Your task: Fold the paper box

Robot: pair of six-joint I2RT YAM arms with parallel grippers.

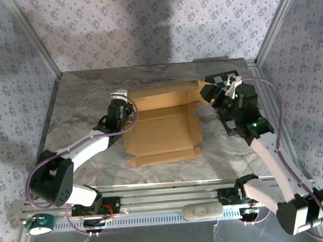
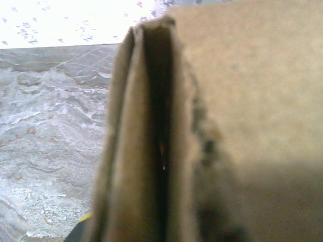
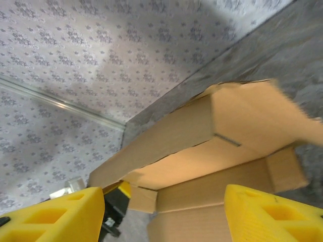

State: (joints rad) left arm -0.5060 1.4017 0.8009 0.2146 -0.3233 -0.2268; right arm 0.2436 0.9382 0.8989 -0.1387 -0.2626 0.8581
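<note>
The paper box [image 1: 162, 129] is a tan cardboard sheet lying partly folded in the middle of the table, with its back panel [image 1: 165, 94] raised and leaning forward. My left gripper [image 1: 120, 103] sits at the box's back left corner, shut on the doubled cardboard edge [image 2: 151, 151], which stands blurred close to the left wrist camera. From the right wrist, one yellow fingertip [image 3: 124, 188] of that gripper shows under the panel's far corner. My right gripper [image 1: 214, 93] hovers at the back right corner, open [image 3: 164, 217], with the box [image 3: 212, 166] just ahead of its fingers and nothing held.
A black-and-white checkerboard [image 1: 225, 76] lies at the back right behind the right gripper. Patterned walls and metal posts [image 1: 277, 24] close in the table. A grey pad [image 1: 201, 211] rests on the front rail and a teal object [image 1: 38, 222] sits at the near left.
</note>
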